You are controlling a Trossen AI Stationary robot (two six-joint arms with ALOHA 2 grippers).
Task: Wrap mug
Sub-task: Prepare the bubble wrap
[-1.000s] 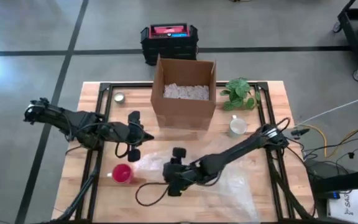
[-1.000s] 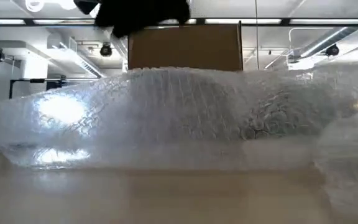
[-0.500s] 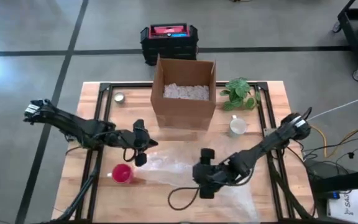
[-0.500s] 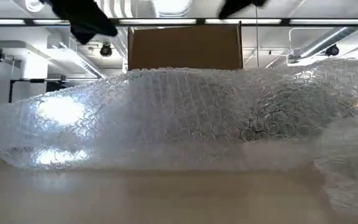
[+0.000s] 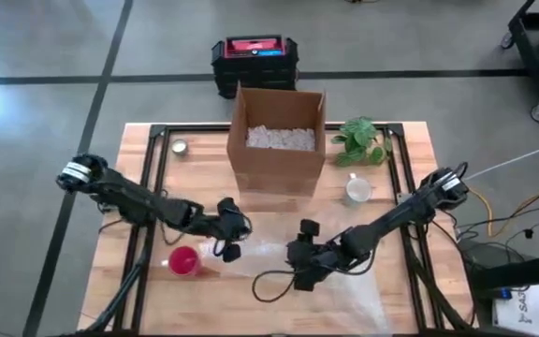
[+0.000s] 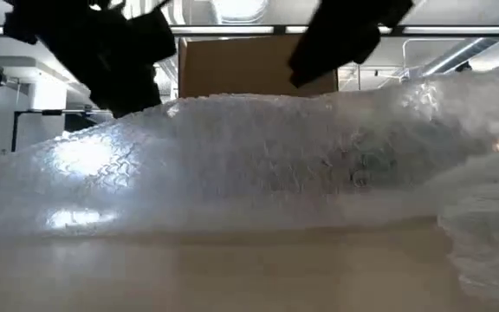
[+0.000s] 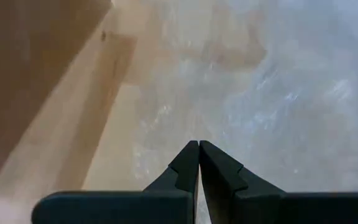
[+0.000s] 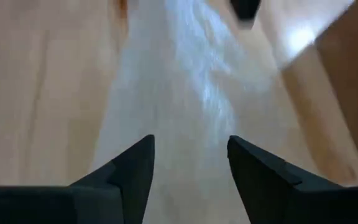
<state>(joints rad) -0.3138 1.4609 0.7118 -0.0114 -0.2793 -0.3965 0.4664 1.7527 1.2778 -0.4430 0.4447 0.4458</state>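
The bubble wrap sheet (image 5: 293,267) lies crumpled across the front of the wooden surface (image 5: 410,159), before the cardboard box (image 5: 279,140); it looks light, limp and slippery, likely to bunch unless taken by an edge or corner. The red mug (image 5: 184,261) sits just beside the sheet's left edge, while a white mug (image 5: 357,190) stands near the plant (image 5: 363,140); both are judged rigid, breakable and best taken at rim or handle. The left gripper (image 5: 232,241), fingers (image 7: 188,165) pressed together, hovers at the sheet's left edge, and the right gripper (image 5: 302,271), fingers (image 8: 135,165) spread, hangs over its middle.
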